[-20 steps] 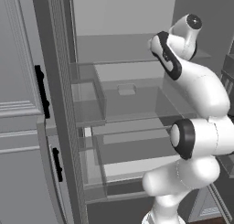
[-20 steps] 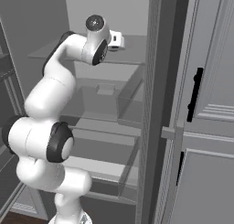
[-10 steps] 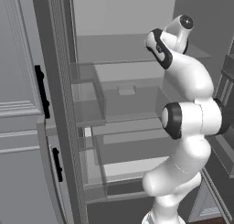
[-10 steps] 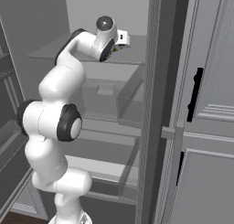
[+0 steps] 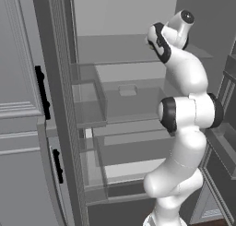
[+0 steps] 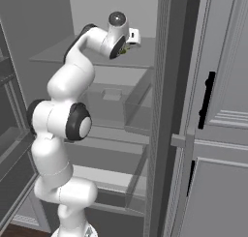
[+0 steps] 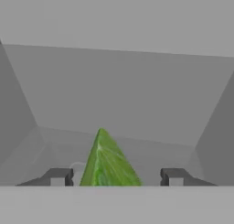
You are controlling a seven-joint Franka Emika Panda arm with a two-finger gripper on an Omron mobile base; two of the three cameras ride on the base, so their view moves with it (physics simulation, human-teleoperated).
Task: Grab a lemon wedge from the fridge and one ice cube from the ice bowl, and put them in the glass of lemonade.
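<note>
Tool (image 7: 113,177): fingers apart, one on each side of the lemon wedge (image 7: 108,161), visible gaps both sides, so no grip yet. The straddle suits a pinch across the wedge's narrow body. The wedge stands point-up on the upper shelf (image 6: 140,57) of the open fridge (image 5: 138,89), seemingly toward the right. The arm reaches high and deep inside to meet it there. Judgement: closing step pending.

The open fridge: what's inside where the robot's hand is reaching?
A small yellow-green lemon wedge lies on the top glass shelf between the open gripper's dark fingertips. The wedge's base is hidden behind a grey band in the foreground.
</note>
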